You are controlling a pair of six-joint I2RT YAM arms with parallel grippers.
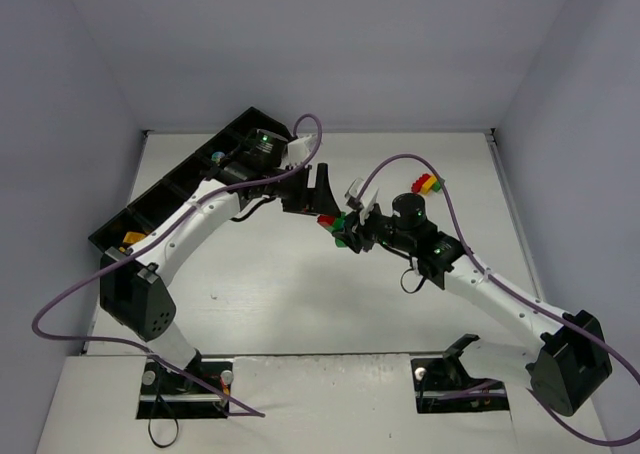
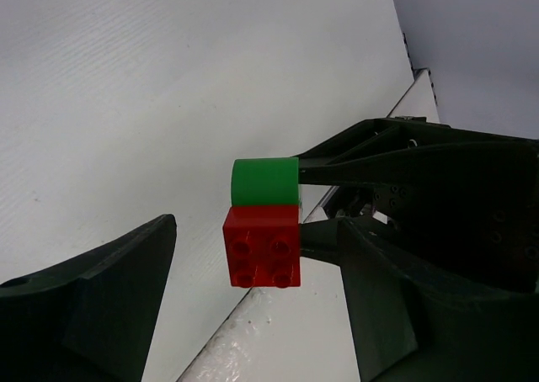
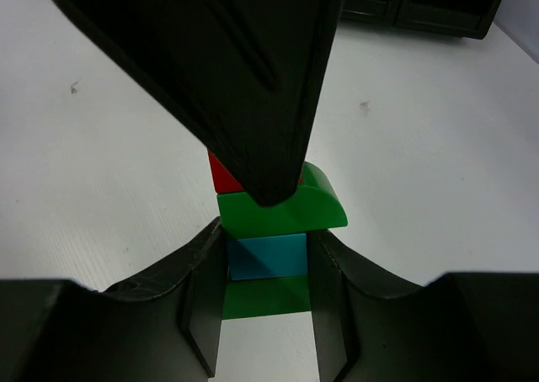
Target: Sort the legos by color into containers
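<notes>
The jaws of the right gripper (image 3: 268,268) close narrowly on the teal brick of a lego stack (image 3: 278,209) of green, teal, green and red, held above the worktop (image 1: 300,294) well right of the tray (image 1: 160,199). The left gripper (image 2: 257,226), jaws wide, flanks the stack's red end, nearer the tray.

left arm (image 1: 205,217), right arm (image 1: 500,296): white links, black joints | cables (image 1: 60,309): purple | LEDs (image 1: 262,137): green | gripper fingers (image 2: 93,298): black

legos (image 2: 262,247): smooth glossy plastic. right gripper fingers (image 3: 194,306): matt black plastic. table (image 2: 126,104): white, matt, fine-lined texture. tray (image 3: 455,20): black plastic, slight sheen.
</notes>
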